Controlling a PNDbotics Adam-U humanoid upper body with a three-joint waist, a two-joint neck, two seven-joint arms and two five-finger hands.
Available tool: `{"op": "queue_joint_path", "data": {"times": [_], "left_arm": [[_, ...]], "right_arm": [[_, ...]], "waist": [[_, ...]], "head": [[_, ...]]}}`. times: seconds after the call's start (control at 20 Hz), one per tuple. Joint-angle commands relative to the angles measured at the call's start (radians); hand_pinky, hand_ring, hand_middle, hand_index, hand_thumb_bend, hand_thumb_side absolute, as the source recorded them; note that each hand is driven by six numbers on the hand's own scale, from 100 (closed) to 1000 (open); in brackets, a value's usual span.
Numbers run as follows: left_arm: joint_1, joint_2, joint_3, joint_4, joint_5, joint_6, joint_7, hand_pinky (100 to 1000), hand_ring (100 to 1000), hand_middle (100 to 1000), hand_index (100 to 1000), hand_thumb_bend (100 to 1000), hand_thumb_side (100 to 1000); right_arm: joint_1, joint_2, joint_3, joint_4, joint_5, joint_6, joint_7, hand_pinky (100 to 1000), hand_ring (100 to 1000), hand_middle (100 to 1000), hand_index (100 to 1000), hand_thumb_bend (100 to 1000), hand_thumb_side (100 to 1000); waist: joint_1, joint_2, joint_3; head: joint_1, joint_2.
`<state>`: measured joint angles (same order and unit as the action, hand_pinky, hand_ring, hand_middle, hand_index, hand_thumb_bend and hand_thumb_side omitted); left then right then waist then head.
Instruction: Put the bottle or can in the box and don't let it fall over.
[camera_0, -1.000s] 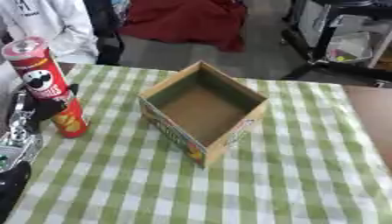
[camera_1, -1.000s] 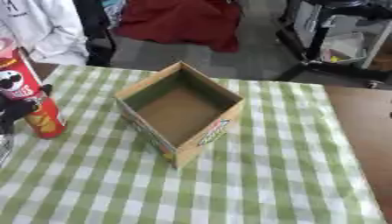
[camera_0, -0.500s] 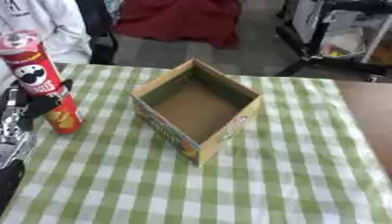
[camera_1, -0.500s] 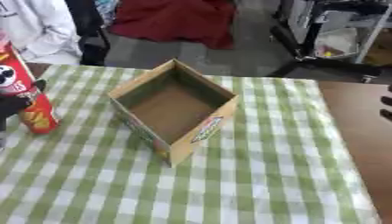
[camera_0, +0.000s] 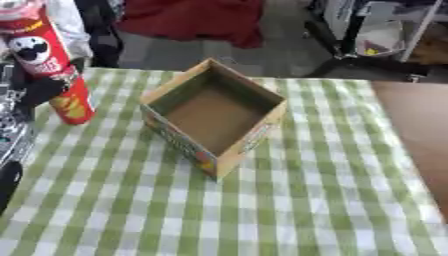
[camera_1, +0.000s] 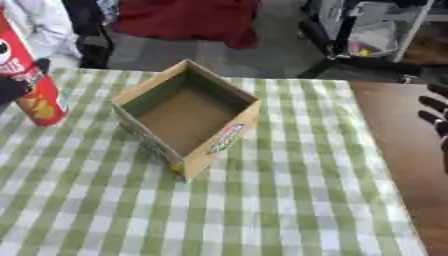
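Observation:
A tall red crisp can (camera_0: 54, 67) is held up, tilted, at the table's far left, well left of the box. My left hand (camera_0: 39, 89) has its black fingers curled round the can's middle. The can's base is clear of the cloth. The open cardboard box (camera_0: 214, 112) sits in the middle of the table, one corner towards me, with nothing inside. Only the dark fingers of my right hand (camera_1: 433, 114) show, at the right edge and relaxed, far from the box.
A green-and-white checked cloth (camera_0: 289, 210) covers the table, with bare brown tabletop (camera_1: 411, 165) on the right. Beyond the far edge are a red cloth heap (camera_0: 197, 20), a black stand (camera_0: 350, 45) and a person's white sleeve (camera_1: 39, 25).
The can, held in my left hand, has risen a little against the box. The whole picture has shifted too, so the camera moved. My right hand's fingers have come into the right edge.

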<state>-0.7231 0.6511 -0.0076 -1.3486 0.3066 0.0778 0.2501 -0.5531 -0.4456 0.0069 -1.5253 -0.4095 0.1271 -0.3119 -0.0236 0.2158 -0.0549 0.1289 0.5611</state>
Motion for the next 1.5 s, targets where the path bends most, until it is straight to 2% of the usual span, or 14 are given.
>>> {"op": "queue_joint_path", "data": {"times": [0.05,0.4,0.75,1.25,1.5], "left_arm": [[-0.062,-0.008,-0.029,-0.053,-0.015,0.037,-0.016,828,524,509,587,386,100],[-0.180,-0.086,-0.069,-0.047,-0.043,0.073,-0.037,827,526,510,589,378,100],[-0.255,-0.176,-0.103,0.002,-0.079,0.079,-0.060,825,533,515,595,381,100],[-0.257,-0.249,-0.116,0.049,-0.141,0.043,-0.064,822,538,519,600,384,100],[-0.234,-0.264,-0.116,0.079,-0.157,0.001,-0.066,814,543,521,604,387,100]], "right_arm": [[-0.014,-0.027,-0.005,-0.012,0.001,-0.002,0.003,878,865,845,890,310,910],[-0.016,-0.027,-0.006,-0.015,0.000,-0.004,0.001,878,865,845,890,306,912],[-0.033,-0.009,0.002,-0.018,-0.001,-0.002,0.006,879,864,844,890,305,913],[-0.060,0.010,0.005,-0.027,-0.003,-0.002,0.008,879,865,845,890,306,915],[-0.073,0.013,0.005,-0.035,-0.004,-0.004,0.008,879,865,845,890,305,909]], "waist": [[0.005,-0.026,-0.004],[0.015,-0.029,-0.019],[0.027,-0.020,-0.044],[0.040,0.006,-0.086],[0.044,0.016,-0.096]], "head": [[-0.008,0.004],[-0.038,0.007],[-0.031,-0.007],[-0.009,-0.026],[-0.010,-0.029]]}}
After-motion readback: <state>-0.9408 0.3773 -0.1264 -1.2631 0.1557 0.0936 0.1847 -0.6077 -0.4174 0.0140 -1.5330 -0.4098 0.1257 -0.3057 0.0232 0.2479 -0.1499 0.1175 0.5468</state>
